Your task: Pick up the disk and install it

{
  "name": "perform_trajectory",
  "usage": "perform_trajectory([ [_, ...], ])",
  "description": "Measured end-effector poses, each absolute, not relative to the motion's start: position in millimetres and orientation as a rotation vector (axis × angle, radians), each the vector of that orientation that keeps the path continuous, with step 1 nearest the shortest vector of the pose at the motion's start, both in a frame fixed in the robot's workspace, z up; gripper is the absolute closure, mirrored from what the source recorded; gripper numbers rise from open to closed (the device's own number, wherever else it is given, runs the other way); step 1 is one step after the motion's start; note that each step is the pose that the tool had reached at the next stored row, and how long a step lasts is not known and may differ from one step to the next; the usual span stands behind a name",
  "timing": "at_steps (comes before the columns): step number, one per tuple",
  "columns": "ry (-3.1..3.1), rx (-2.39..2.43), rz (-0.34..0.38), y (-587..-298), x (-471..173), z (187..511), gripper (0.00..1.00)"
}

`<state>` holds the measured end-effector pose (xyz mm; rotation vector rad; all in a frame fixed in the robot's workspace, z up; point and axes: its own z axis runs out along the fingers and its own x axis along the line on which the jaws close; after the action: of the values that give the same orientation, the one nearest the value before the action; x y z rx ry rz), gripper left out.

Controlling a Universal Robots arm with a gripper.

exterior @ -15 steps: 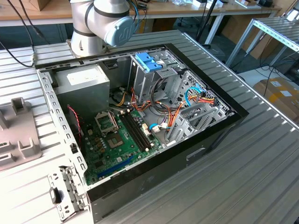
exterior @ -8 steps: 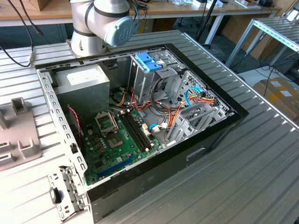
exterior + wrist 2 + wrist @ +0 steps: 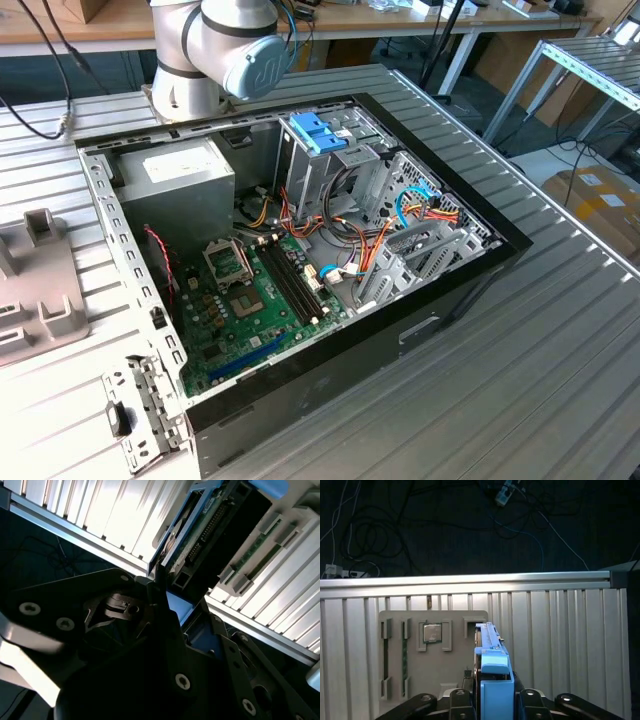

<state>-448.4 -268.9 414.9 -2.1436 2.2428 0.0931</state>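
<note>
a robotics lab or test workshop, by the look of it: a grey industrial robot arm (image 3: 215, 45) stands on a ribbed aluminium table (image 3: 560, 340), where a desktop computer case (image 3: 330, 370) lies open, its motherboard (image 3: 240, 300) and wiring bared. wooden workbenches (image 3: 120, 22) and a metal rack (image 3: 590, 65) line the room, a cardboard box (image 3: 600, 200) sits near the rack, and loose cables (image 3: 365, 535) lie on the dark floor beyond the table's edge in the first wrist view.

The exterior view overlooks the computer case (image 3: 330, 375); both wrist views peer past the pincer (image 3: 493, 700) onto the ribbed table (image 3: 560, 645).
</note>
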Motion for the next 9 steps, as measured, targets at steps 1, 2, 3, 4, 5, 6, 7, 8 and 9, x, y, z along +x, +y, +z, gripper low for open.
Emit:
perform_trajectory([
  [1, 2.243, -2.144, 0.093, -268.9, -448.4, 416.1, 0.63],
  [2, 2.243, -2.144, 0.093, -268.9, -448.5, 417.3, 0.63],
  [3, 2.243, -2.144, 0.093, -268.9, -448.5, 419.2, 0.63],
  [4, 2.243, -2.144, 0.093, -268.9, -448.5, 420.3, 0.63],
  [5, 2.243, -2.144, 0.093, -268.9, -448.5, 421.7, 0.63],
  [6, 2.243, -2.144, 0.093, -268.9, -448.5, 423.0, 0.63],
  [7, 2.243, -2.144, 0.093, -268.9, -448.4, 425.1, 0.63],
  [8, 2.243, -2.144, 0.093, -268.9, -448.4, 426.7, 0.63],
  [9, 2.243, -2.144, 0.093, -268.9, -448.4, 428.1, 0.63],
])
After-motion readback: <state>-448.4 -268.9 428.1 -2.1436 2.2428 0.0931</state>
